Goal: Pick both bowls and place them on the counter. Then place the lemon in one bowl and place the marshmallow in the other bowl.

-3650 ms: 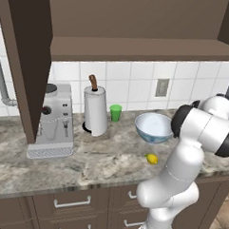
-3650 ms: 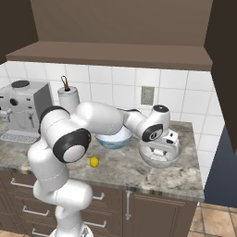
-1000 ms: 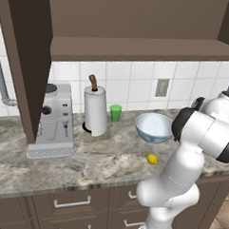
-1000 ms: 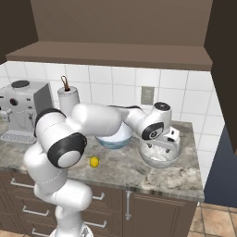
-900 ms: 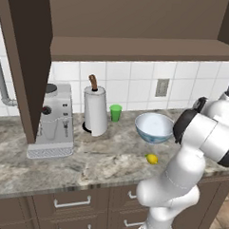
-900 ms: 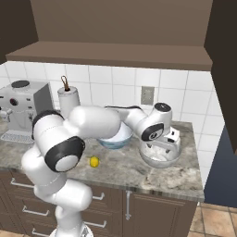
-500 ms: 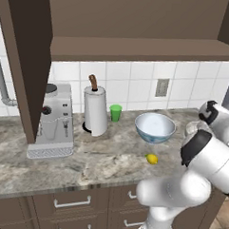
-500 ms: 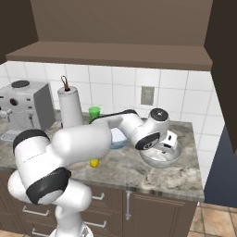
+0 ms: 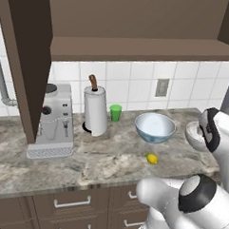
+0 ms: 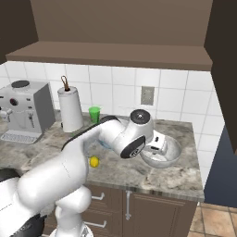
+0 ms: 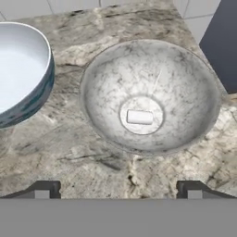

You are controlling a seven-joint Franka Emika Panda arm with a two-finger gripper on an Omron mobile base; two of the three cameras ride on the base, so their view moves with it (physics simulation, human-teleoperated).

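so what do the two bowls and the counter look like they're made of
The grey-white bowl looks like polished stone: marbled veining all over. The other bowl seems to be glazed ceramic: smooth pale blue inside, painted pattern outside. The counter looks like grey-brown marbled stone.

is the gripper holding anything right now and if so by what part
Nothing is held. The gripper stands open above the marbled bowl, and the marshmallow lies loose on the bowl's bottom.
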